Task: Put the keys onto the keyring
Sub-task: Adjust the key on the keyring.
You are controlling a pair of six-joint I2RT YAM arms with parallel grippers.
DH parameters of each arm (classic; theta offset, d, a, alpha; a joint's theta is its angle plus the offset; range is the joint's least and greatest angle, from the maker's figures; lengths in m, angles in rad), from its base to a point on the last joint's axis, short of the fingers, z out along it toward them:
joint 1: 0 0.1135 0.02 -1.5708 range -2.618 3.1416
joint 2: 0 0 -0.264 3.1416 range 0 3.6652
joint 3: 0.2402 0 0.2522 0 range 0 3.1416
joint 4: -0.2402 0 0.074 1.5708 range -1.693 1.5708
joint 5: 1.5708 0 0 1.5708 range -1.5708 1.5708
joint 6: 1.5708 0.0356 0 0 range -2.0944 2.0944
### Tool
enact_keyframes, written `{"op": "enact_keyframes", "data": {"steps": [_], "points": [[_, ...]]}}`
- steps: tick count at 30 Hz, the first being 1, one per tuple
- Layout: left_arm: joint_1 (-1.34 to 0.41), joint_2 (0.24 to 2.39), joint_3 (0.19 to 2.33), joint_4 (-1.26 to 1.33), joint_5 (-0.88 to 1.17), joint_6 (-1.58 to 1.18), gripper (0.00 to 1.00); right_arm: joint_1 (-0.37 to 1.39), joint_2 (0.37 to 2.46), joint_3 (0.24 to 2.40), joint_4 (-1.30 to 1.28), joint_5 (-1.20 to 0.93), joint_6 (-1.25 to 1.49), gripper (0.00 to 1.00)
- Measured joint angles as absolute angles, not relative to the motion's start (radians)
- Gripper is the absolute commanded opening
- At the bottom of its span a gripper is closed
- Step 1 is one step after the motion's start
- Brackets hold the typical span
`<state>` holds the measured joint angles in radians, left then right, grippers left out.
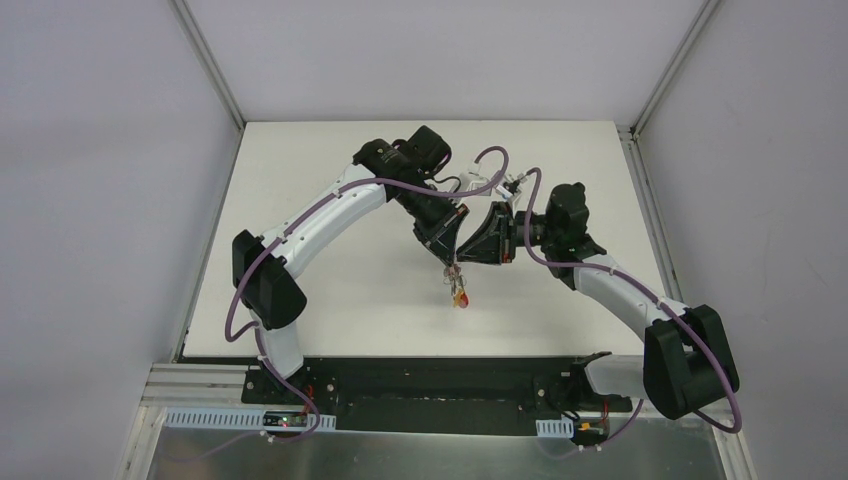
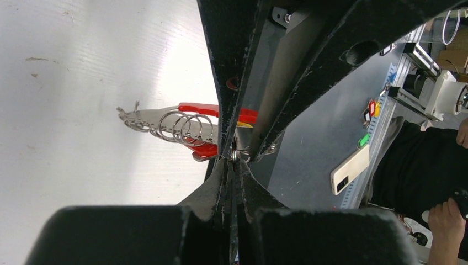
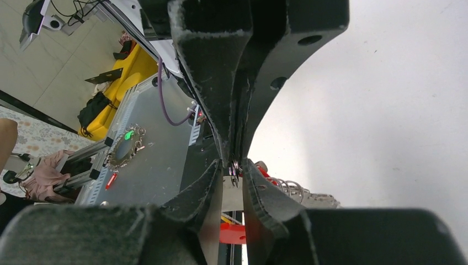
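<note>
Both grippers meet tip to tip above the middle of the white table [image 1: 330, 300]. My left gripper [image 2: 234, 160] is shut on a small metal ring [image 2: 235, 155] of the keyring [image 2: 182, 127]. The keyring hangs edge-on below it, showing its red half and a row of silver rings. My right gripper [image 3: 234, 167] faces it with its jaws narrowly apart. Between them lies a flat silver key [image 3: 234, 193] with a red tag [image 3: 232, 232] toward the palm, its end at the pinched ring. In the top view red and yellow tags [image 1: 459, 295] dangle under the left gripper [image 1: 452, 262] and the right gripper [image 1: 467, 258].
A steel shelf [image 1: 430, 450] runs along the near edge behind the arm bases, with a phone [image 2: 349, 170] lying on it. A person's hand [image 2: 447, 215] shows beyond it. Grey walls enclose the table on three sides.
</note>
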<state>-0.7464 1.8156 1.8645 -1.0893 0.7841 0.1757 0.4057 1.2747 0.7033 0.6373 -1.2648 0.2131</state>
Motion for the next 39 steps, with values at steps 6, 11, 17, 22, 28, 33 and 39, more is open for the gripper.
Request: {"op": "enact_keyframes", "data": {"steps": [6, 11, 17, 22, 28, 33, 39], "points": [[-0.746, 1.816, 1.864, -1.099, 0.784, 0.176, 0.0, 0.407, 1.277, 0.71, 0.586, -1.265, 0.168, 0.18], [-0.745, 1.816, 1.864, -1.105, 0.784, 0.176, 0.0, 0.409, 1.277, 0.715, 0.566, -1.264, 0.152, 0.14], [-0.744, 1.816, 1.866, -1.107, 0.784, 0.175, 0.0, 0.411, 1.282, 0.719, 0.562, -1.263, 0.144, 0.14], [-0.744, 1.816, 1.866, -1.107, 0.785, 0.175, 0.0, 0.411, 1.283, 0.719, 0.562, -1.262, 0.14, 0.08], [-0.742, 1.816, 1.866, -1.106, 0.785, 0.176, 0.0, 0.411, 1.283, 0.72, 0.561, -1.261, 0.144, 0.0], [-0.738, 1.816, 1.861, -1.102, 0.797, 0.175, 0.0, 0.411, 1.284, 0.723, 0.559, -1.261, 0.147, 0.0], [-0.719, 1.798, 1.81, -1.029, 0.839, 0.165, 0.0, 0.391, 1.284, 0.723, 0.57, -1.258, 0.196, 0.0]]}}
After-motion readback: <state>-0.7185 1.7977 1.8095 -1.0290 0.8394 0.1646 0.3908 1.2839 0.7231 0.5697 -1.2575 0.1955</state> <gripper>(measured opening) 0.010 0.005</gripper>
